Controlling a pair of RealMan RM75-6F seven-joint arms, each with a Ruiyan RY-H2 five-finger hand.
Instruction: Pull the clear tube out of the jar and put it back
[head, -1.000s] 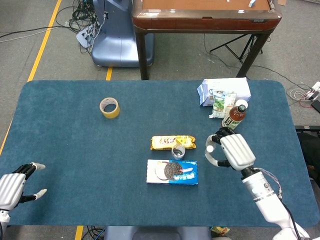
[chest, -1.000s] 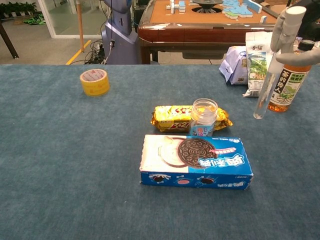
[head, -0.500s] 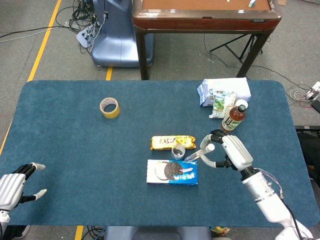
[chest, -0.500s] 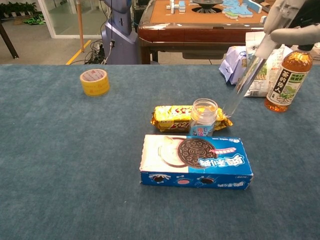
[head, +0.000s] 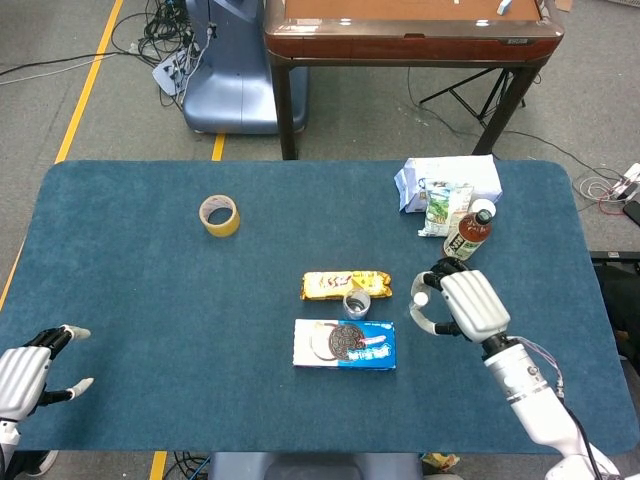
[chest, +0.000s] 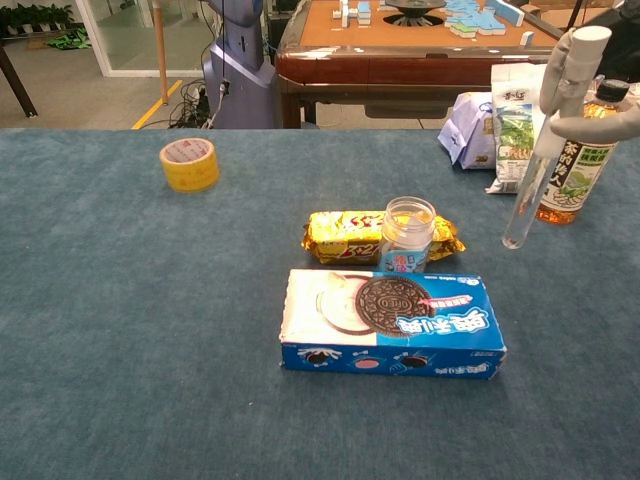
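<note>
A small clear jar (chest: 406, 234) with a blue label stands open between a yellow snack pack and a blue cookie box; it also shows in the head view (head: 356, 302). My right hand (head: 468, 304) holds the clear tube (chest: 536, 174) by its white-capped top, well above the table and to the right of the jar. The tube hangs almost upright, its lower end clear of the jar. Only the fingers (chest: 598, 117) of that hand show in the chest view. My left hand (head: 28, 374) hovers over the table's near left corner, fingers spread, holding nothing.
A blue cookie box (chest: 392, 322) lies just in front of the jar, a yellow snack pack (chest: 350, 235) behind it. A brown tea bottle (chest: 576, 158) and white snack bags (chest: 498, 120) stand at the far right. A yellow tape roll (chest: 189, 163) sits far left.
Half a second ago the tube was tilted with its lower end near the jar's right side. It has swung back to nearly upright and moved right, away from the jar. The left hand stayed still.
</note>
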